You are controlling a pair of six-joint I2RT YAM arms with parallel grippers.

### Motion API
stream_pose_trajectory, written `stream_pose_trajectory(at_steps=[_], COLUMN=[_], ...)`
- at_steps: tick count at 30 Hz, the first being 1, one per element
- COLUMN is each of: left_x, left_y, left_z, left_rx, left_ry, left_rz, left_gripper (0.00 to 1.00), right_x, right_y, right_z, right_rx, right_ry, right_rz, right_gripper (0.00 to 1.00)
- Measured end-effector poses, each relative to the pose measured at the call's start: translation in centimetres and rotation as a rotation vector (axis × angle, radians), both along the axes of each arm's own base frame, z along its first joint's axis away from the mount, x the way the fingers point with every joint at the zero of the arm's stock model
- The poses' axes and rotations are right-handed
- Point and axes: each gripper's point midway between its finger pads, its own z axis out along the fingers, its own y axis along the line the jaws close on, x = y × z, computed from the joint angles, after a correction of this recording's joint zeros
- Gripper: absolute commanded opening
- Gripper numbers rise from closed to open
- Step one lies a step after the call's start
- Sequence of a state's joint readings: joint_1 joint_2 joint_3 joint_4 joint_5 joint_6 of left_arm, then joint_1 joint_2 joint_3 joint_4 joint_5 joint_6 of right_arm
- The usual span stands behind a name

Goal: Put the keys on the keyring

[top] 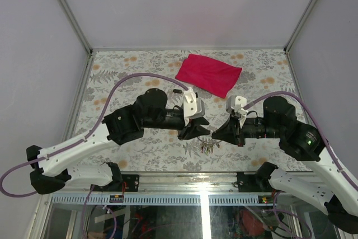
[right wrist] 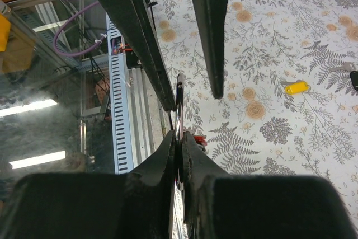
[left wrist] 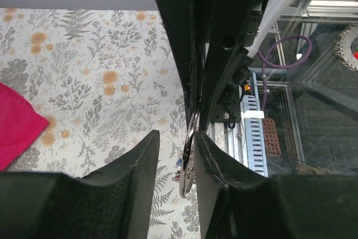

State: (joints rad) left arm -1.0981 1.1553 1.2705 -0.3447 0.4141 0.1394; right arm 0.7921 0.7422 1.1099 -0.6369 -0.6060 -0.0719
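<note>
- The right gripper (right wrist: 179, 136) pinches the thin round silver metal keyring (right wrist: 179, 90) tight, low in the middle of its wrist view
- The left gripper (left wrist: 178, 138) has its jaws a little apart, with the ring standing in the gap
- A tiny key with a yellow plastic head (right wrist: 296, 87) lies on the flowery table (right wrist: 268, 37), at the right

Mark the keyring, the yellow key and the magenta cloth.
keyring (left wrist: 186, 160): left wrist view, on the silver rim, seen edge-on.
yellow key (right wrist: 296, 87): right wrist view, on its yellow head.
magenta cloth (top: 208, 74): top external view, on its middle.
</note>
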Motion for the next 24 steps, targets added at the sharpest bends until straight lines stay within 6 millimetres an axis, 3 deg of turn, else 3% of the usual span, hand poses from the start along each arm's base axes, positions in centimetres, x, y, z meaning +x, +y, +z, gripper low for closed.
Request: stream_pose_trajectory(at_steps=[8,10,15,17,19,24], left_x=[-0.8,-0.9,-1.1,-1.2,-1.2,-0.9], left_y=[-0.2,-0.2,-0.3,-0.3,-0.3,-0.2], left_z=[-0.9,-1.2,-1.6,-1.5,-1.4,-1.4], left_rx=[0.044,0.055,0.072,0.073,0.072,0.073], left_ry=[0.013,0.018,0.025,0.024,0.022,0.024], left_rz=[-0.059,-0.065,-0.084,-0.088,-0.091,-0.069], left_gripper=[0.29,0.25,0.01,0.0,0.0,0.0], right_x=[-0.1,-0.1,-0.1,-0.1,-0.2,0.1], right_y=[0.0,0.1,0.1,0.0,0.0,0.0], right_z=[0.3,0.4,0.7,0.9,1.0,1.5], right_rx=[0.011,0.017,0.027,0.032,0.037,0.054], right_ry=[-0.004,-0.008,-0.015,-0.015,-0.015,-0.03], right_rz=[0.007,0.007,0.003,0.001,0.0,-0.019], right_gripper=[0.0,0.0,0.0,0.01,0.06,0.35])
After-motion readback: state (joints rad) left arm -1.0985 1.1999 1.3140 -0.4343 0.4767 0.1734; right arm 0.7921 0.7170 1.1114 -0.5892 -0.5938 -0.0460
